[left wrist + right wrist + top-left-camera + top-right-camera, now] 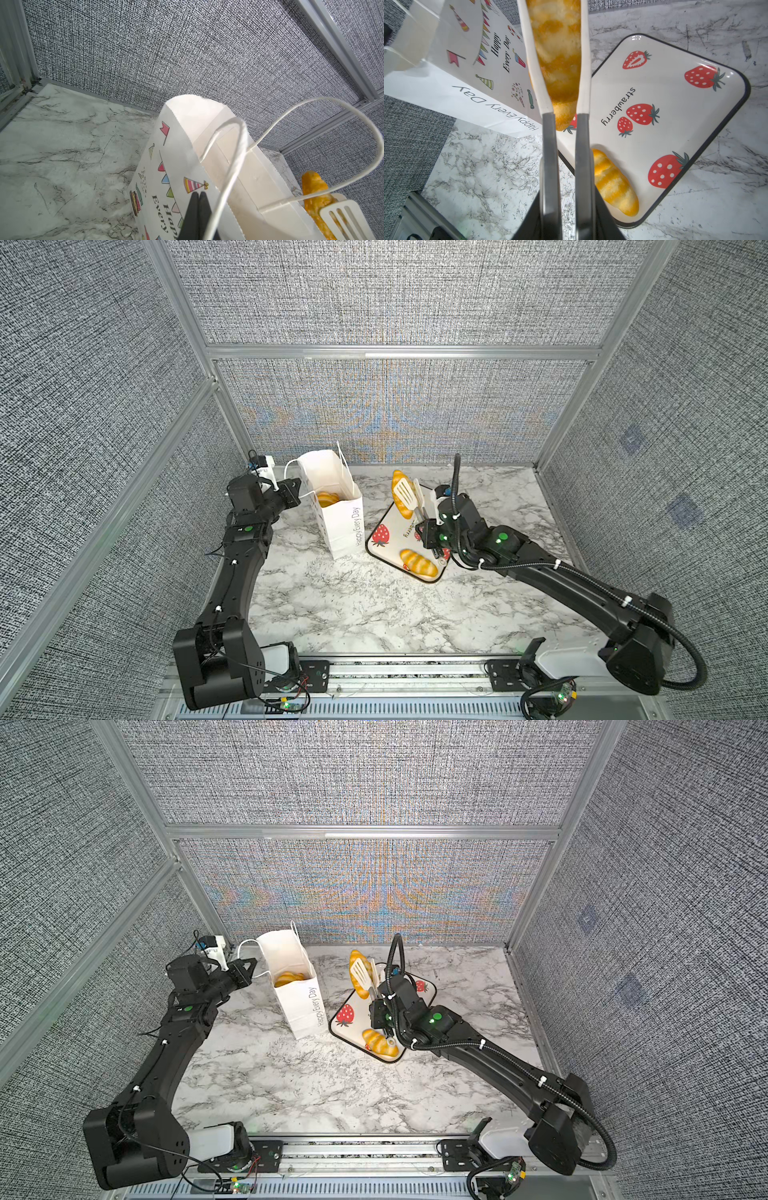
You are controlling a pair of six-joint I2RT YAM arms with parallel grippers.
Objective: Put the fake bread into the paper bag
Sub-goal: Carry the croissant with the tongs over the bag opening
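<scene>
Over far end of tray (394,524), squeezing tongs (409,495) around striped loaf (397,481) with right claw (424,526); pinching cord handle (242,137) of paper bag (343,522) with left claw (197,197), seemingly to hold its mouth open.

The paper bag (345,526) is matt white paper. The fake bread (419,563) looks matt. The tray (675,99) is smooth and glossy. The tongs (584,83) have white plastic tips and grey metal arms. The surface (353,614) looks like smooth marble. The walls (395,294) look like rough cloth.
</scene>
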